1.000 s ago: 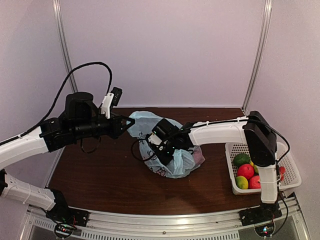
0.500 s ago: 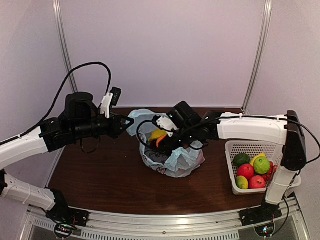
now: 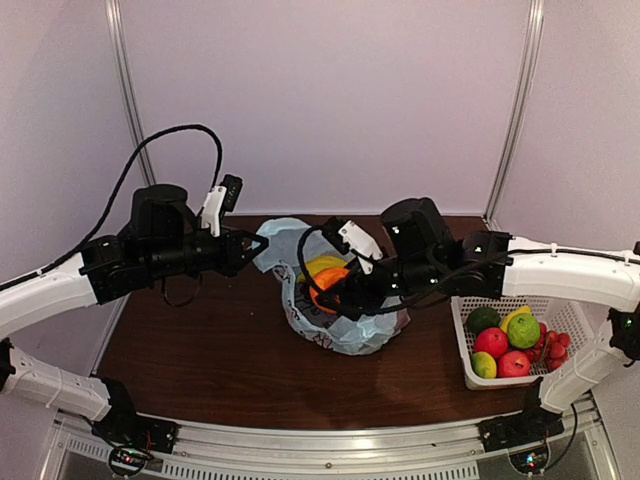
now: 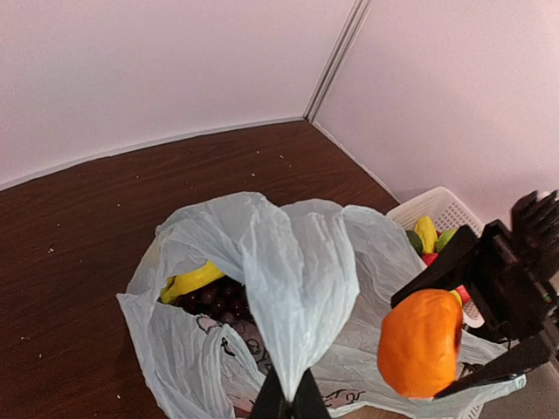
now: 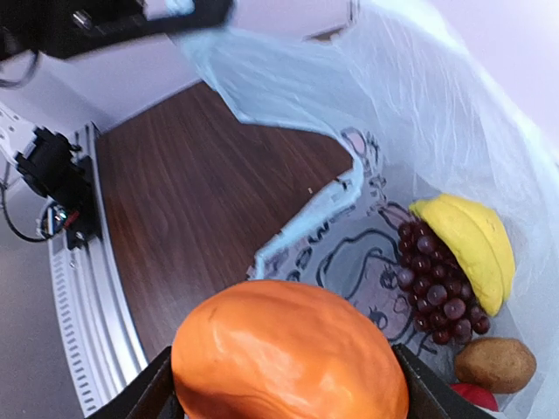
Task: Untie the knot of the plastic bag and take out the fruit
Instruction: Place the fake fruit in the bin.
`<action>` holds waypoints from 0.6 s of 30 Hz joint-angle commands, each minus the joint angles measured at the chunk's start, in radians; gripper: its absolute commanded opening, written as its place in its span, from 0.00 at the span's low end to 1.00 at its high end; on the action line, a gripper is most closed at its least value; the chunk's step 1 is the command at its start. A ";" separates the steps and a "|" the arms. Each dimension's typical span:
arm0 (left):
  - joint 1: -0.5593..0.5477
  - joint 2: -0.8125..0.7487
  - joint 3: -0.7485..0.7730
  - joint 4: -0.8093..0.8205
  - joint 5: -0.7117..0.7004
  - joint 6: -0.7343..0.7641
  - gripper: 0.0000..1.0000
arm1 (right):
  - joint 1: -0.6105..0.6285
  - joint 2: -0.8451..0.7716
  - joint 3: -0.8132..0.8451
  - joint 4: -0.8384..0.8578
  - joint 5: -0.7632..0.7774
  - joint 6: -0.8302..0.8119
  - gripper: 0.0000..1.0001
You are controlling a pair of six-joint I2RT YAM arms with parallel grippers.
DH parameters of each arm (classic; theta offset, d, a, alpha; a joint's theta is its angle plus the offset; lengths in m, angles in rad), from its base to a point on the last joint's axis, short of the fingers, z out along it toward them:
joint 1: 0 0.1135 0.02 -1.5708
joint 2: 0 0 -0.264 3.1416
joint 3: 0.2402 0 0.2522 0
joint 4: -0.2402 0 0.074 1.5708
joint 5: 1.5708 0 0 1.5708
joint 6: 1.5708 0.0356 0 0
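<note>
The light blue plastic bag (image 3: pixel 345 325) lies on the table with its mouth open; no knot shows. My left gripper (image 3: pixel 262 242) is shut on one handle ear of the bag (image 4: pixel 288 271) and holds it up and to the left; the closed tips (image 4: pixel 290 403) pinch the plastic. My right gripper (image 3: pixel 335 290) is shut on an orange (image 5: pixel 288 349), held just above the bag's mouth (image 4: pixel 421 342). Inside the bag I see a yellow banana (image 5: pixel 472 249), a dark grape bunch (image 5: pixel 437 279) and a brown oval fruit (image 5: pixel 495 364).
A white mesh basket (image 3: pixel 460 340) stands at the right edge of the table and holds green and red fruits. The right arm stretches across above it. A wall corner post rises behind the table at the back right.
My right gripper came up out of the bag with the orange and is still over the bag. The left gripper kept its hold on the handle ear without moving.
</note>
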 commanded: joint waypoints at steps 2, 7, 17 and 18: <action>0.007 0.021 -0.001 0.008 -0.043 -0.023 0.00 | 0.015 -0.138 0.012 0.129 -0.037 0.096 0.57; 0.006 0.023 0.003 0.000 -0.057 -0.031 0.00 | 0.015 -0.223 0.053 0.029 0.113 0.115 0.56; 0.006 0.021 -0.011 -0.013 -0.061 -0.038 0.00 | -0.212 -0.396 0.007 -0.396 0.402 0.156 0.55; 0.006 0.021 -0.013 -0.011 -0.061 -0.039 0.00 | -0.247 -0.412 -0.015 -0.414 0.406 0.156 0.55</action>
